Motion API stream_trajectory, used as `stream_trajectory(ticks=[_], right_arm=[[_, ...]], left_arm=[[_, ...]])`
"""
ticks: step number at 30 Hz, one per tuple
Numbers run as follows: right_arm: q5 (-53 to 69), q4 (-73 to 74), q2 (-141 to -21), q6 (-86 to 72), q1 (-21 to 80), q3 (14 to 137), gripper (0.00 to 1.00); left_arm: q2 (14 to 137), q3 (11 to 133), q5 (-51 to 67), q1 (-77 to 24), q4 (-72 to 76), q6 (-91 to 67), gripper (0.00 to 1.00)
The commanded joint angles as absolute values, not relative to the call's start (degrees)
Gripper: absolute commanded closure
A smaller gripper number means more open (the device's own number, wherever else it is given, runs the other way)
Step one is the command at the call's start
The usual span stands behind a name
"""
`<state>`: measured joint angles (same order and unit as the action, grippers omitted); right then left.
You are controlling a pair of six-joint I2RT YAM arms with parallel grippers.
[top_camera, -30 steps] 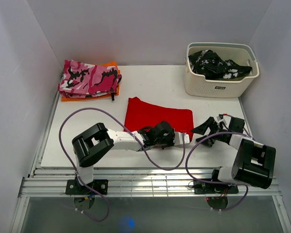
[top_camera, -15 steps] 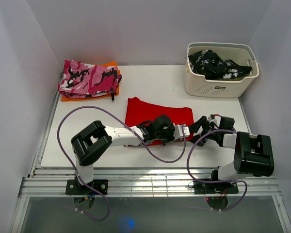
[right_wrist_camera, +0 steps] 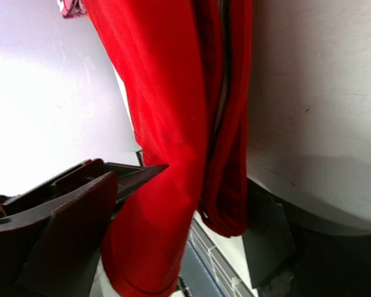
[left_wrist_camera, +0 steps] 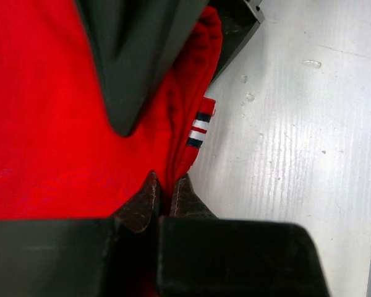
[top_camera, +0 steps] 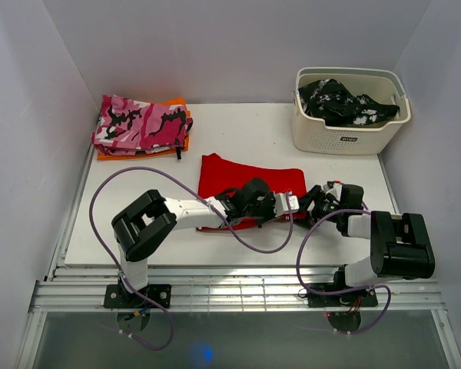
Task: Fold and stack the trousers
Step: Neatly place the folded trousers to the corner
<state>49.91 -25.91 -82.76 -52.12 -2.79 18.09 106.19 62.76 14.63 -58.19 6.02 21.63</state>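
Observation:
The red trousers lie folded flat mid-table. My left gripper is at their near right corner, shut on a fold of the red cloth; the pinch shows in the left wrist view, with the white and dark stripes just beyond. My right gripper is at the trousers' right edge, beside the left one. In the right wrist view its jaws stand apart with the red cloth hanging between them.
A white basket with a black-and-white patterned garment stands at the back right. A pink camouflage garment lies on orange cloth at the back left. Bare table lies left of the trousers.
My right gripper has moved left from the bare table to the trousers' right edge. My left gripper has barely moved, still holding the near edge of the cloth.

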Motion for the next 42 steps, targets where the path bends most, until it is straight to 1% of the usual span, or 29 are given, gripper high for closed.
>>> stream_trajectory(ticks=[1,2,3,5,6,7,9,10,12,14,15,16,17,18,19,20,21,22,23,25,26,29,36,42], right_arm=[[48.6,-27.9,-84.2,-52.9,-2.5,18.5,0.3],[48.4,-28.3,-84.6,-52.8,-2.5,18.8,0.38],[48.8,-28.8,-85.7,-52.9,-2.5,19.2,0.57],[49.1,-29.8,-86.7,-53.2,-2.5,20.6,0.82],[49.3,-29.6,-87.4,-53.2,-2.5,21.2,0.9],[49.6,-29.6,-87.7,-53.3,-2.5,22.2,0.92],[50.6,-31.2,-87.9,-55.1,-2.3,22.7,0.92],[51.0,-31.6,-87.6,-55.8,-2.3,22.8,0.92],[51.8,-33.4,-85.9,-57.9,-2.2,22.2,0.92],[51.8,-32.9,-84.3,-57.9,-1.9,21.7,0.92],[51.2,-31.5,-82.7,-57.7,-1.8,21.4,0.92],[50.9,-30.7,-81.9,-57.3,-1.7,21.1,0.92],[50.5,-30.3,-81.3,-57.0,-1.4,20.3,0.92],[49.6,-29.9,-80.2,-56.4,-1.0,19.9,0.92],[48.9,-29.1,-79.7,-56.2,-0.7,19.5,0.92],[48.3,-29.2,-79.5,-56.0,-0.4,19.1,0.92],[46.8,-29.3,-79.2,-56.0,-0.1,18.0,0.92],[45.9,-30.1,-79.0,-56.2,0.0,17.5,0.92],[45.3,-30.8,-79.0,-56.6,0.0,17.0,0.92],[43.6,-32.2,-79.1,-57.0,2.0,16.4,0.92],[43.2,-32.4,-79.3,-56.9,2.4,16.6,0.92],[42.9,-31.7,-80.2,-56.7,3.3,17.9,0.92],[38.8,-27.0,-79.4,-55.1,5.3,18.7,0.92],[36.4,-26.4,-79.0,-54.5,6.9,17.6,0.92]], left_arm=[[103.3,65.7,16.4,-56.9,8.7,20.2,1.0],[103.3,65.6,16.7,-56.8,8.5,20.5,1.0],[103.0,65.6,16.5,-56.8,8.0,20.9,0.99],[100.7,64.3,15.2,-56.8,7.7,22.7,0.88],[99.2,63.0,14.6,-56.8,7.6,24.2,0.8],[97.4,61.5,14.2,-56.8,7.7,25.6,0.73],[92.0,56.7,11.2,-56.8,5.9,29.3,0.69],[90.2,55.1,9.5,-56.8,5.2,30.2,0.64],[84.1,50.1,5.2,-56.6,2.2,31.9,0.62],[79.2,46.1,3.2,-54.9,-2.1,29.5,0.52],[74.8,45.6,3.1,-53.5,-4.4,26.9,0.48],[72.8,45.7,4.5,-51.7,-6.8,24.0,0.44],[71.3,46.1,5.0,-47.7,-9.7,20.6,0.38],[70.2,48.1,6.1,-45.4,-16.1,13.0,0.37],[69.0,49.4,11.3,-42.6,-19.3,9.6,0.37],[68.6,50.3,13.7,-37.1,-21.9,6.3,0.37],[68.1,50.9,15.4,-34.8,-24.6,2.8,0.37],[67.5,50.7,19.0,-32.2,-25.5,-3.5,0.37],[67.7,50.5,20.6,-26.7,-26.3,-6.2,0.37],[69.4,48.9,24.7,-20.3,-27.6,-13.1,0.37],[70.6,48.2,29.8,-13.9,-27.9,-15.2,0.37],[74.7,45.5,36.3,-6.8,-27.1,-19.2,0.37],[78.6,40.3,36.0,-6.3,-21.6,-22.1,0.33],[80.2,35.1,36.4,-6.4,-15.6,-26.4,0.3]])
